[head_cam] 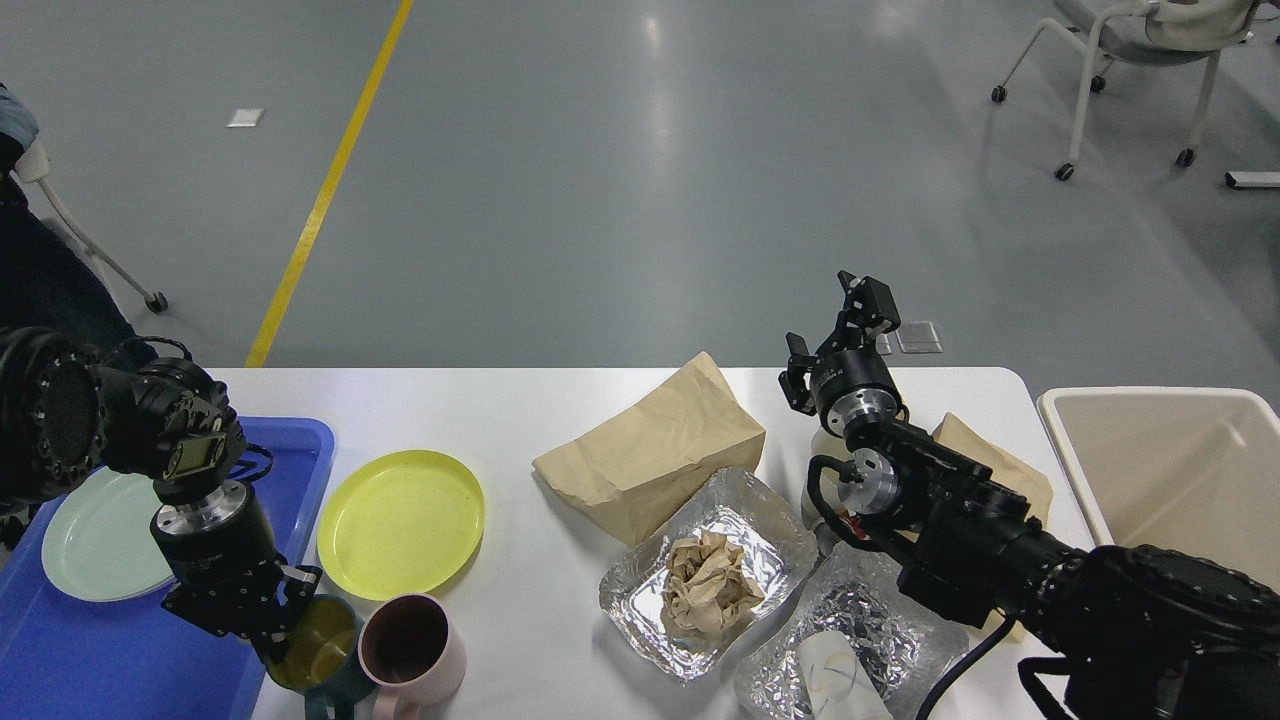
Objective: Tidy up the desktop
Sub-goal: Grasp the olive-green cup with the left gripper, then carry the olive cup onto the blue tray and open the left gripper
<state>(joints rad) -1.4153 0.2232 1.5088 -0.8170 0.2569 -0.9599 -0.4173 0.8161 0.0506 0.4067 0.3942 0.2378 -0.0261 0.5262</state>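
Our smooth white worktop [520,400] with rounded corners fills the lower frame. At eight o'clock our left pincer [262,630] is at a teal cup's [325,650] rim beside a glossy pink mug [412,650]. Our right pincer [835,335], at two o'clock, spreads empty beyond crinkled foil trays [705,575].

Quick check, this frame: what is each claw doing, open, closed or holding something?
Left claw: at the rim of the teal mug; grip cannot be told.
Right claw: open, empty, raised over the desktop's far edge.
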